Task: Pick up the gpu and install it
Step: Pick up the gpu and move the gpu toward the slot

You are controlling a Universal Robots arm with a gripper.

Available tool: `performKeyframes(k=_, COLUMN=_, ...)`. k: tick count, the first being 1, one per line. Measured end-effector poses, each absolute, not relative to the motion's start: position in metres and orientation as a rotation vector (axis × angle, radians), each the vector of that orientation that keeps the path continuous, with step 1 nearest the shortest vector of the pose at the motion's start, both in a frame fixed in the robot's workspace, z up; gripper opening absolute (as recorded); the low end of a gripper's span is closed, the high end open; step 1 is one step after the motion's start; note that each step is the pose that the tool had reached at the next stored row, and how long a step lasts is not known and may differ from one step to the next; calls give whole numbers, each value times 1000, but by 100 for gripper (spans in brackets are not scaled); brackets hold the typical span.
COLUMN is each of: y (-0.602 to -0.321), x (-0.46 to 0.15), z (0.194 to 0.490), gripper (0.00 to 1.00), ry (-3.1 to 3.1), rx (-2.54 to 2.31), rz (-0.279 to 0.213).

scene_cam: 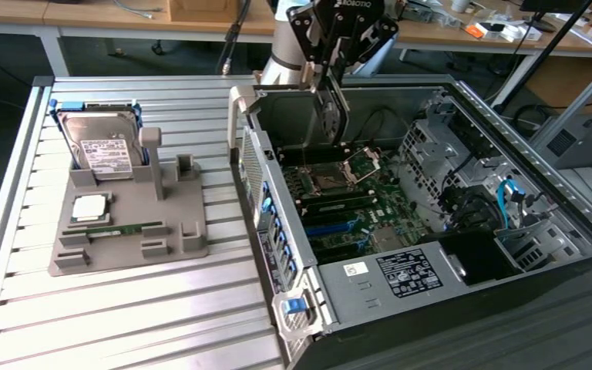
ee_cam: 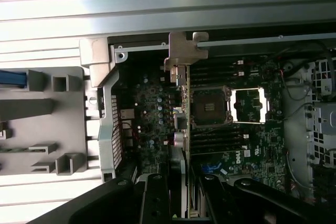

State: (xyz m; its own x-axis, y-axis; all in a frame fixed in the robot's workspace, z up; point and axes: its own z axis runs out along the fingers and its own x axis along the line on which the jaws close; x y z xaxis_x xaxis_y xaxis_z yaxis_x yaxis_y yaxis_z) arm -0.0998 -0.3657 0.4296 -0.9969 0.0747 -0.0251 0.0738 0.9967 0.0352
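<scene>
Currently clenching the gpu (scene_cam: 333, 119) in the end effector (scene_cam: 332, 81), held edge-on over the motherboard (scene_cam: 348, 193) inside the open computer case (scene_cam: 286, 116), silver bracket (ee_cam: 184, 51) near the case wall. Probably light, stiff, fragile; best pinched along bare board edges, clear of cooler and contacts.

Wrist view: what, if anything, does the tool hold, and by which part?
The gpu, pinched across its faces at the end opposite its silver bracket.
</scene>
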Motion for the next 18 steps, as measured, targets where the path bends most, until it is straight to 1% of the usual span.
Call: performKeyframes(k=18, y=-366, x=-97, z=427, gripper=27, ry=3112, rx=115, rz=51)
